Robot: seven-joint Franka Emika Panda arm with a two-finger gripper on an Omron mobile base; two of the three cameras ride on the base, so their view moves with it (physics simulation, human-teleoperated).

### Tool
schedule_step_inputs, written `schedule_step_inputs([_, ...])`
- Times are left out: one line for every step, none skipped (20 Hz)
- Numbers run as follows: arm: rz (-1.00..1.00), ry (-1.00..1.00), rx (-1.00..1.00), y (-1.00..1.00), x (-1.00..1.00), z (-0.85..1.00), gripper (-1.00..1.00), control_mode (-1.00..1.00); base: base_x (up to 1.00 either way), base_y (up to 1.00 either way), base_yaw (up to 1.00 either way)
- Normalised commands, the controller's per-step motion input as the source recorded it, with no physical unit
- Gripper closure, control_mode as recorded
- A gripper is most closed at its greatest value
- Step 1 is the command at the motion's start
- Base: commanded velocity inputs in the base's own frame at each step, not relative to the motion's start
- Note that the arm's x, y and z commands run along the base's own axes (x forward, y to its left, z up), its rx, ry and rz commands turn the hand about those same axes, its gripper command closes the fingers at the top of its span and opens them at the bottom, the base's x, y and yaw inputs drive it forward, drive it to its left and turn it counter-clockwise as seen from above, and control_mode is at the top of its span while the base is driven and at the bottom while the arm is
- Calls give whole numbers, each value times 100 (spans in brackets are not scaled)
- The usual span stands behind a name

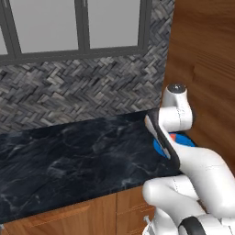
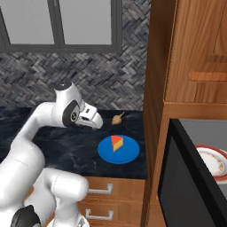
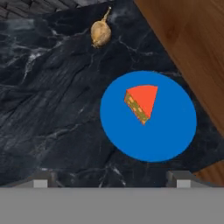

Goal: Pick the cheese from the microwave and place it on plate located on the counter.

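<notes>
Cheese (image 3: 142, 103) flat on blue plate (image 3: 170, 131)

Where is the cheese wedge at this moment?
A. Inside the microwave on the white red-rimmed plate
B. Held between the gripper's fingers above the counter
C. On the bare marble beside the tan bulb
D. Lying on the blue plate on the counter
D: the cheese lies flat on the blue plate on the counter, apart from the tan bulb, with the gripper open and empty above.
</notes>
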Motion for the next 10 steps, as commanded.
schedule_step_inputs([26, 0, -2, 73, -100, 100, -100, -100, 0, 0, 0])
schedule_step_inputs([26, 0, -2, 66, -100, 100, -100, -100, 0, 0, 0])
schedule_step_inputs([25, 0, -1, 50, -100, 100, -100, -100, 0, 0, 0])
schedule_step_inputs([25, -5, 0, 29, -100, 100, -100, -100, 0, 0, 0])
schedule_step_inputs([22, -9, 0, 13, -100, 100, -100, -100, 0, 0, 0])
schedule_step_inputs([20, -12, 0, 6, -100, 100, -100, -100, 0, 0, 0])
schedule_step_inputs([16, -16, 0, 0, -100, 100, -100, -100, 0, 0, 0])
schedule_step_inputs([13, -17, 0, -1, -100, 100, -100, -100, 0, 0, 0])
schedule_step_inputs([10, -19, 1, -21, -100, 100, -100, -100, 0, 0, 0])
schedule_step_inputs([10, -18, 1, -29, -100, 100, -100, -100, 0, 0, 0])
